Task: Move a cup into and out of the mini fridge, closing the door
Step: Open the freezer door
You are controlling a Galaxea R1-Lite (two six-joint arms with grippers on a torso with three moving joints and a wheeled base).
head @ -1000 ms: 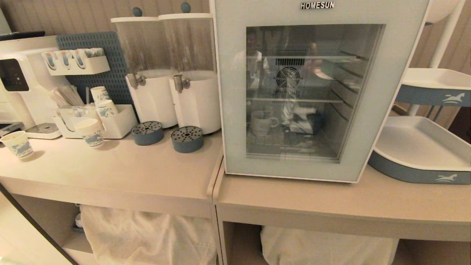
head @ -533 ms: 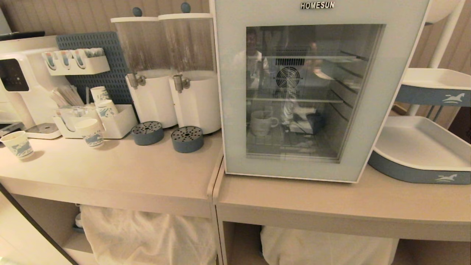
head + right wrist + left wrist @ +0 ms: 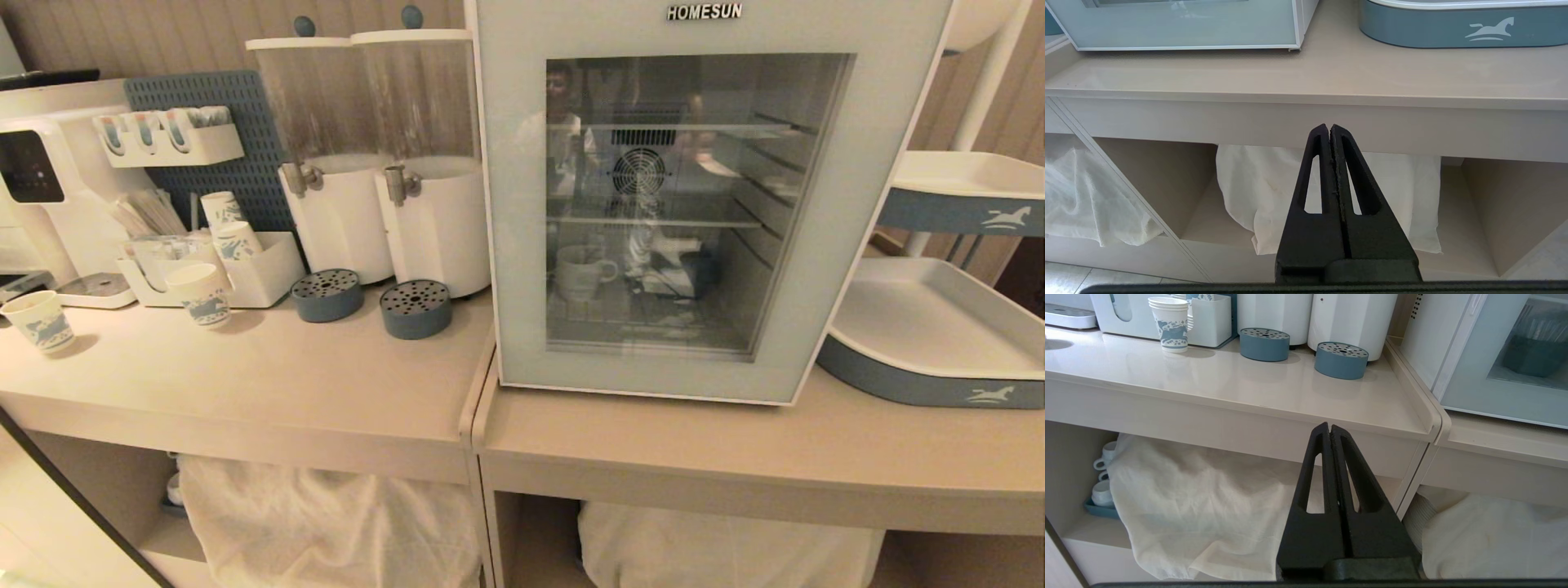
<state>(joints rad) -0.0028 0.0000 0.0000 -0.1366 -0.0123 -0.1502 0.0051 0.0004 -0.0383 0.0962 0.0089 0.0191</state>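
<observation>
**Hidden and cropped parts**

The mini fridge (image 3: 718, 204) is cut off at the top edge. The cup (image 3: 581, 273) is dimmed by reflections in the door (image 3: 522, 245) glass. Shelf contents are covered by white cloths (image 3: 326, 523).

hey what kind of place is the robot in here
Probably a self-serve drinks counter, as in a hotel or office pantry: two drink dispensers beside printed paper cups, a water machine, and a glass-door mini fridge holding a cup.

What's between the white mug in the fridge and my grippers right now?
Head view: the closed glass-windowed door shuts in the squat white ceramic mug. Left gripper and right gripper hang below the counter.
</observation>
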